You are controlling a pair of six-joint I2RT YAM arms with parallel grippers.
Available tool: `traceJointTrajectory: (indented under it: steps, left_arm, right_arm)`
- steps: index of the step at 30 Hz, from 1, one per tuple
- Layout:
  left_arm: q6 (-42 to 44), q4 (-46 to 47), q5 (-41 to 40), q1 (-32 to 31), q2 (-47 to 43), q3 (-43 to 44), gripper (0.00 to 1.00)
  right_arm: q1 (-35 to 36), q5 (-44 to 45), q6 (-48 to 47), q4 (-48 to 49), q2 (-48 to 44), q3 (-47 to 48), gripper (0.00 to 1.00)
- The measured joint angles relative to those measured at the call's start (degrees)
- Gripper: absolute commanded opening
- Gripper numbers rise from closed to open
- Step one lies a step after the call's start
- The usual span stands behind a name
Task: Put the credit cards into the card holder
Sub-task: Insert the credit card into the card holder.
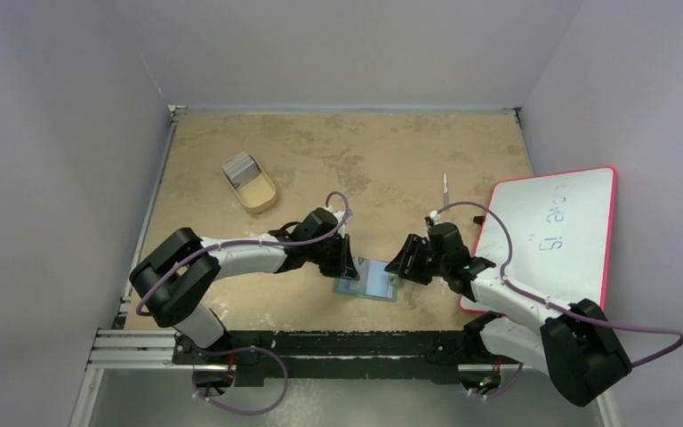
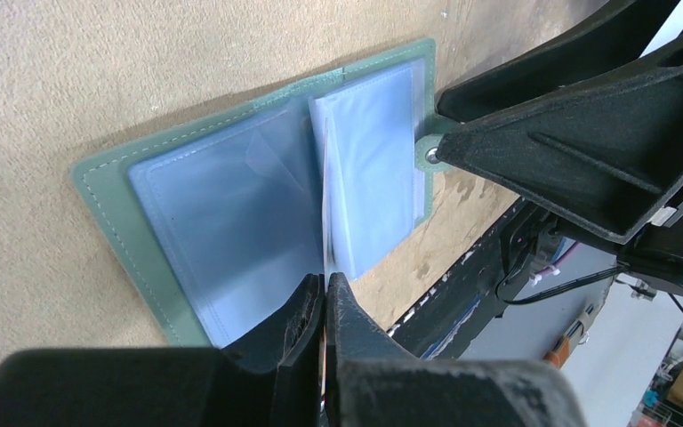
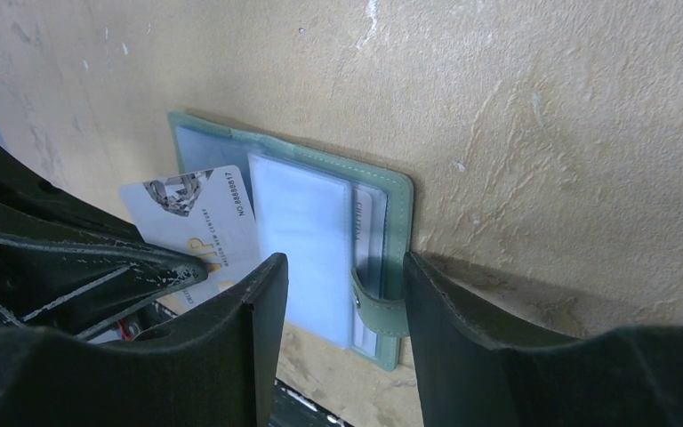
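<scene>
Right wrist: left hand (image 2: 325,294) pinches one card (image 3: 200,222), right hand (image 3: 342,262) half-open over one wallet (image 3: 393,191).

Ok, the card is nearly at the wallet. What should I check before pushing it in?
1. Card clamped in the left jaws: ok.
2. Wallet lying open on the table: ok.
3. Right jaws astride the wallet's strap: ok.
4. Right jaws actually pinning the wallet down: cannot tell.
5. Card edge lined up with a pocket mouth: cannot tell.
6. More cards waiting in the tray: ok.
</scene>
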Motion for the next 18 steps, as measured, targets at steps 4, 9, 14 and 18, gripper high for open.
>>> traceJointTrajectory:
  steps: [4, 9, 14, 18]
  left_arm:
    - [-0.94, 0.24, -0.02, 0.00, 0.00, -0.11, 0.00]
    - [-2.10, 0.26, -0.11, 0.00, 0.00, -0.11, 0.00]
    - [-3.06, 0.28, -0.37, 0.00, 0.00, -0.13, 0.00]
    - [-3.96, 0.63, -0.66, 0.00, 0.00, -0.46, 0.00]
  right_arm:
    - [0.02, 0.02, -0.13, -0.02, 0.04, -0.17, 0.51]
    - [0.02, 1.53, -1.29, -2.36, 0.11, 0.28, 0.50]
    - [0.04, 3.32, -2.71, -4.76, 2.40, 3.13, 0.50]
    - [0.50, 3.93, -3.21, -5.55, 4.96, 4.92, 0.49]
